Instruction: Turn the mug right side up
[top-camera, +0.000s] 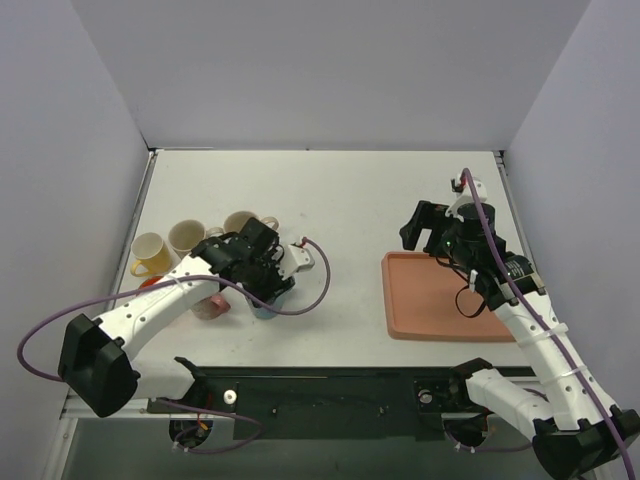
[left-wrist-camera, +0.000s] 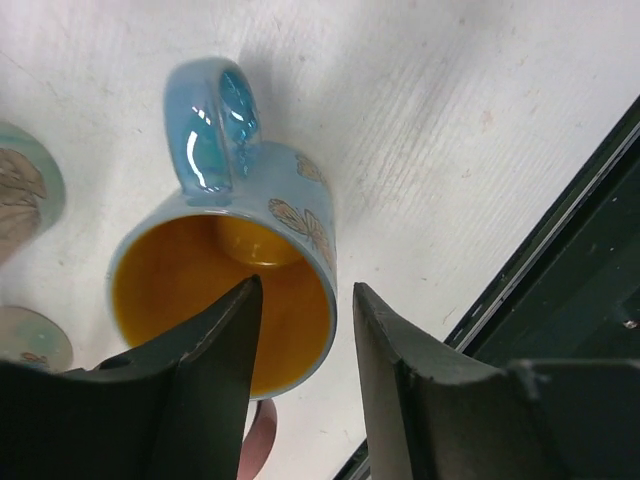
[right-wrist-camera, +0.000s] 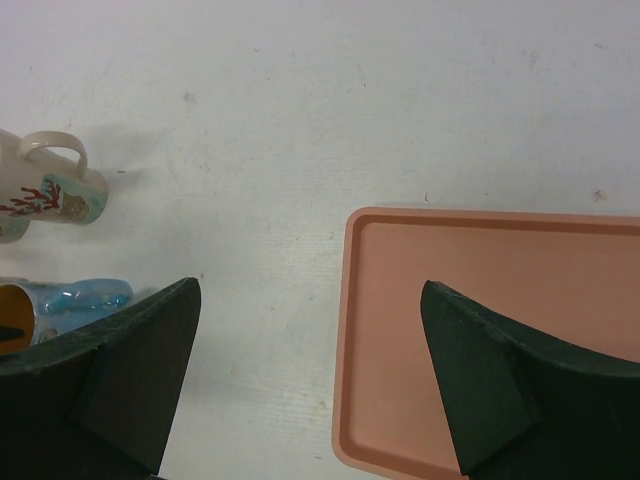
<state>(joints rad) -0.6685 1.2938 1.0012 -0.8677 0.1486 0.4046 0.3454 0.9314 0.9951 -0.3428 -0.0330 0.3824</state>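
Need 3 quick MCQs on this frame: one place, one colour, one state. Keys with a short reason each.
1. Where does the pink tray lie?
A) on the robot's right side
B) on the robot's left side
C) at the far edge, in the middle

2. What colour is the inside of the blue mug?
A) white
B) orange
C) black

3. What state is the right claw in?
A) shut on a mug
B) shut on the tray
C) open and empty

Key:
1 A: it sits at the right of the top view.
2 B: the left wrist view shows an orange interior.
3 C: its fingers stand wide apart with nothing between them.
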